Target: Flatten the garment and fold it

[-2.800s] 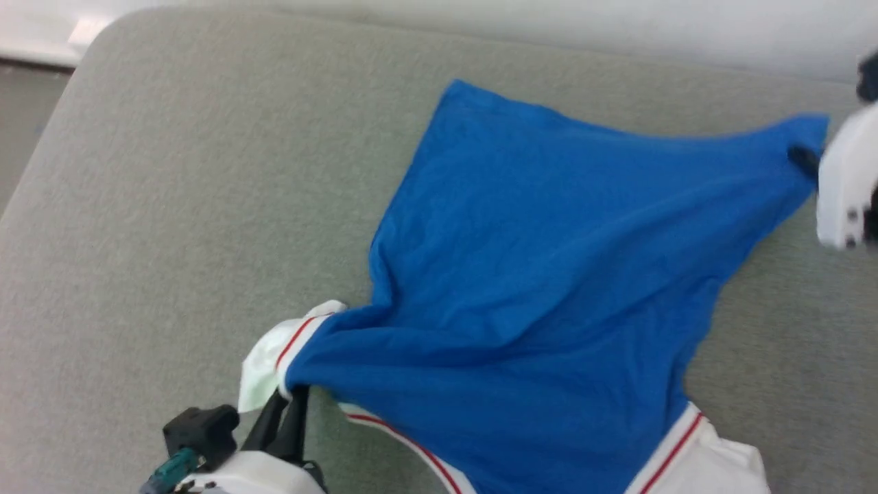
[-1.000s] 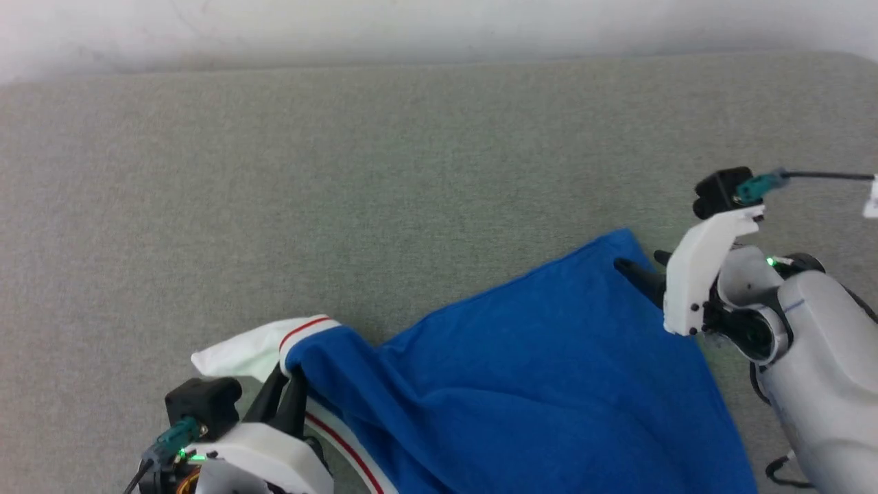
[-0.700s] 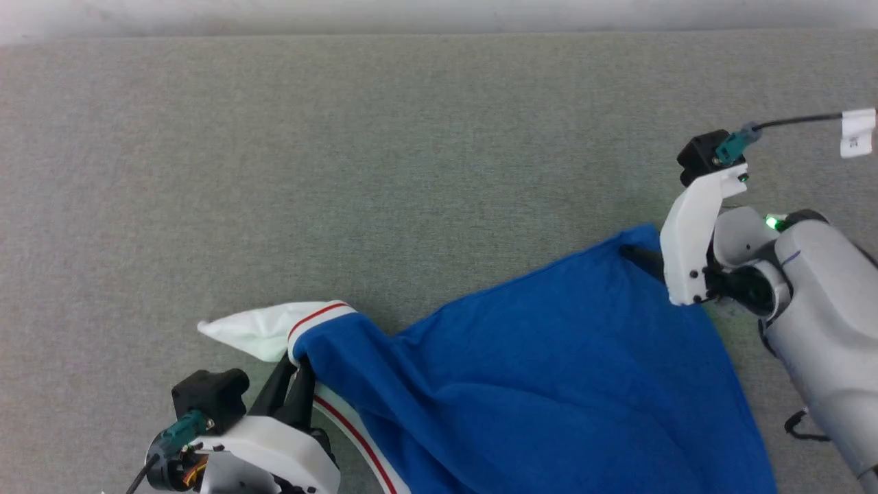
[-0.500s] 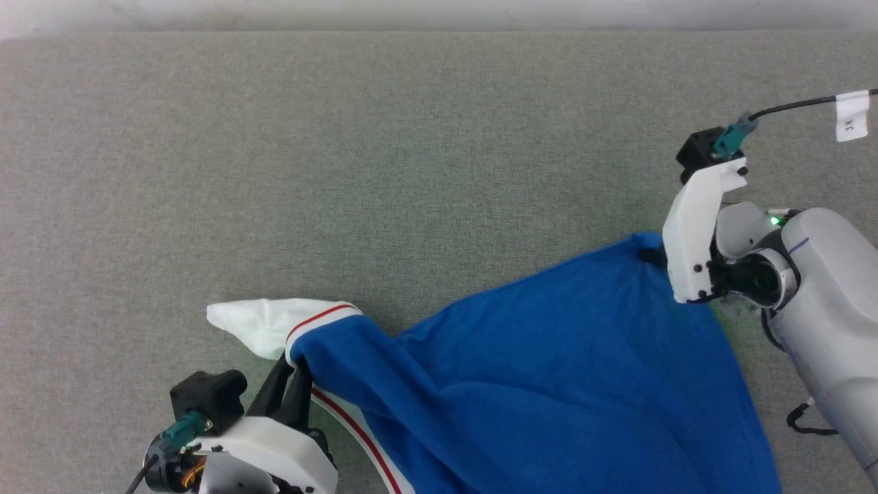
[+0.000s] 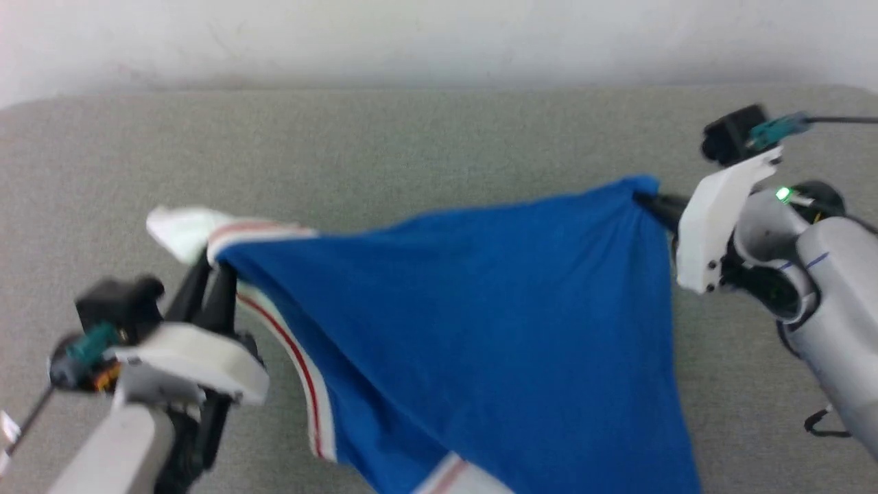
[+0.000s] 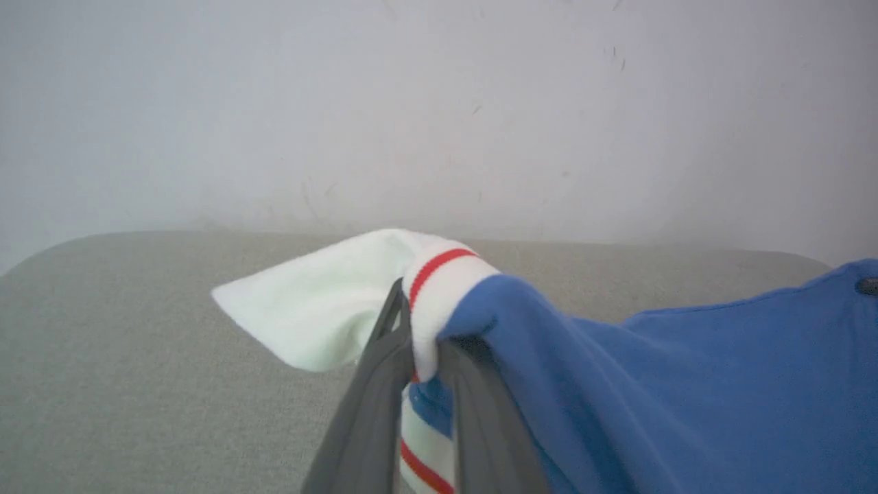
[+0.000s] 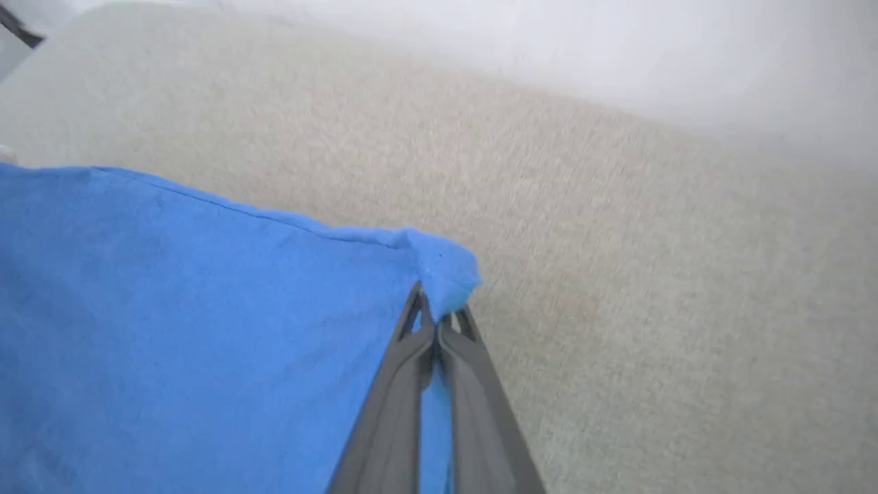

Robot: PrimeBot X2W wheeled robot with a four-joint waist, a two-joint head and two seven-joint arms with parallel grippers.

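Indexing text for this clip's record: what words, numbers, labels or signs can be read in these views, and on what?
No text can be read here.
The garment shows plain blue cloth with white-and-red trim on the side in view, no print.
The small white tag at the head view's left edge is too blurred to read.

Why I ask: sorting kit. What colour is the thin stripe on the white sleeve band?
Red. The stripe shows best in the left wrist view.
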